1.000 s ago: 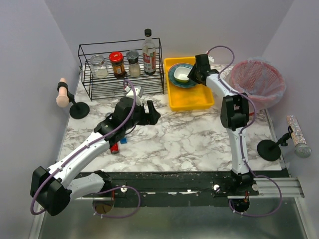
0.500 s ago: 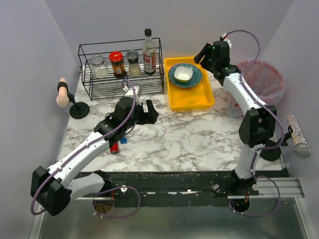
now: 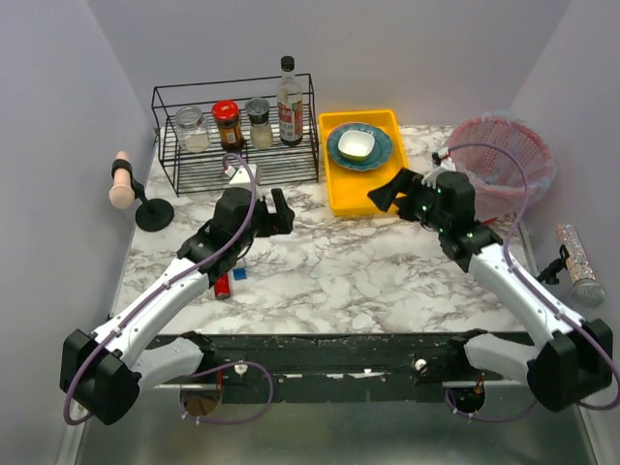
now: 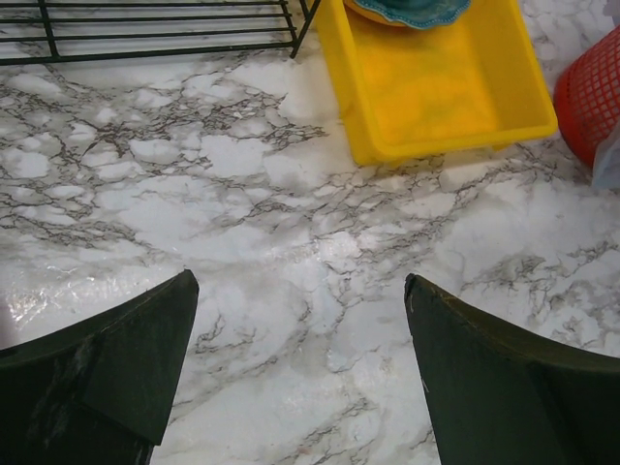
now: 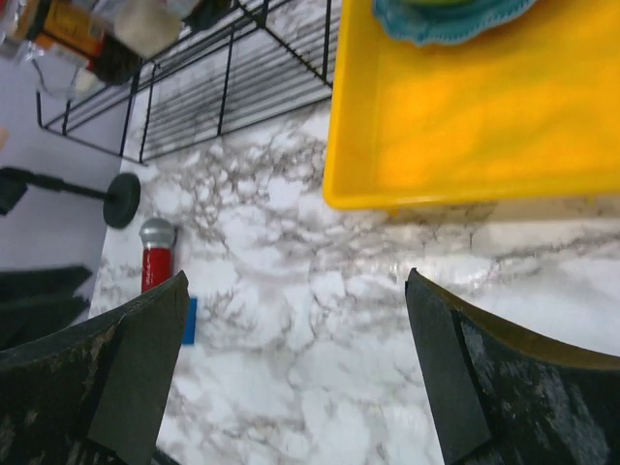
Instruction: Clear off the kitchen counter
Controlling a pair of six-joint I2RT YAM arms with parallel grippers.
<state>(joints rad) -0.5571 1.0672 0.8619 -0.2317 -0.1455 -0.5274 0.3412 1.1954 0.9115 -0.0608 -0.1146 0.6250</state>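
The kitchen counter [image 3: 368,271] is white marble with grey veins. On it near the left arm lie a small red bottle with a silver cap [image 3: 223,286] and a tiny blue piece [image 3: 238,274]. They also show in the right wrist view, the bottle [image 5: 155,260] beside the blue piece [image 5: 189,321]. My left gripper [image 3: 283,213] hovers open over bare counter [image 4: 271,194], nothing between its fingers [image 4: 107,378]. My right gripper [image 3: 387,192] hangs open just in front of the yellow tray [image 3: 360,199], over bare counter [image 5: 320,291].
The tray [image 5: 484,116] holds a teal plate [image 3: 373,155] with a white bowl [image 3: 356,145]. A black wire rack [image 3: 237,165] with jars and a bottle stands at the back left. A red basket [image 3: 504,155] sits at the right. Stands flank both sides [image 3: 153,213] [image 3: 526,291].
The right gripper let go of the white bowl on the plate, lifted away, then swung down in front of the tray, opening wide. The left gripper drew back slightly.
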